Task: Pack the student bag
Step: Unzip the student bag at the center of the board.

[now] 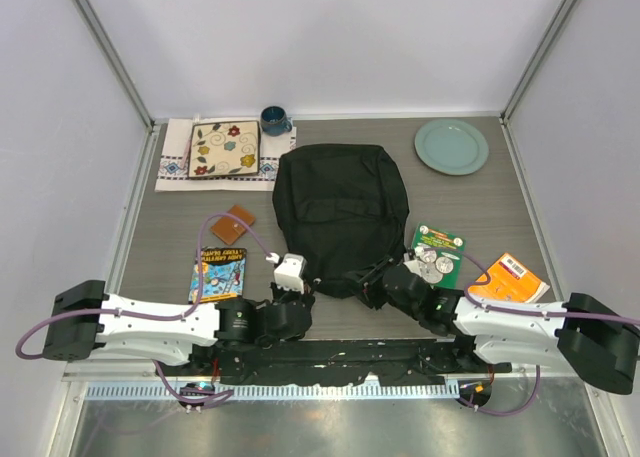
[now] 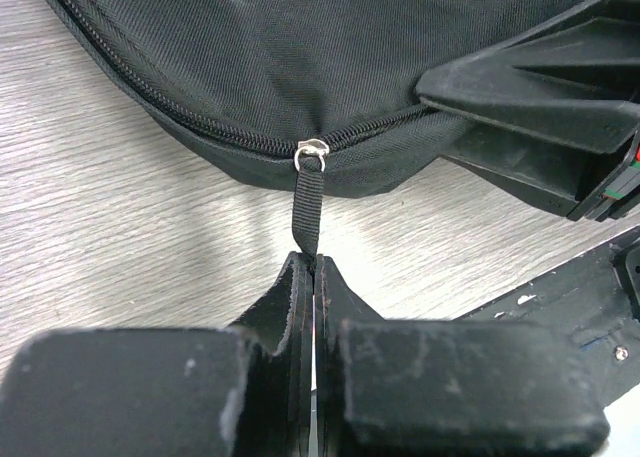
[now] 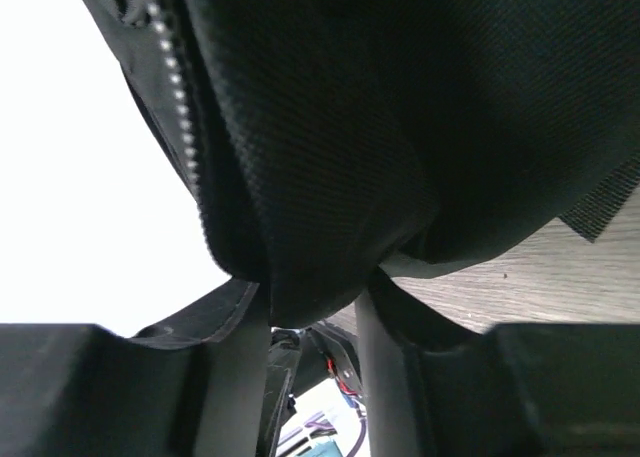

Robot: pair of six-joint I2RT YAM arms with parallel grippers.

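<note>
The student bag (image 1: pixel 340 212), a big black fabric backpack, lies flat mid-table with its near edge toward the arms. My left gripper (image 2: pixel 313 259) is shut on the black zipper pull strap (image 2: pixel 310 212), which hangs from a silver slider (image 2: pixel 312 155) on the closed zipper at the bag's near rim. In the top view the left gripper (image 1: pixel 320 282) sits at that near edge. Just to its right, my right gripper (image 1: pixel 368 282) is at the same edge. A fold of the bag's fabric (image 3: pixel 330 227) fills the space between the right gripper's (image 3: pixel 312 302) two fingers, lifted off the table.
A green plate (image 1: pixel 452 146) lies back right. A blue mug (image 1: pixel 275 120) and a floral tile on a cloth (image 1: pixel 224 149) lie back left. A brown wallet (image 1: pixel 233 224) and a blue book (image 1: pixel 218 273) lie left of the bag; a green booklet (image 1: pixel 437 253) and an orange book (image 1: pixel 508 277) right.
</note>
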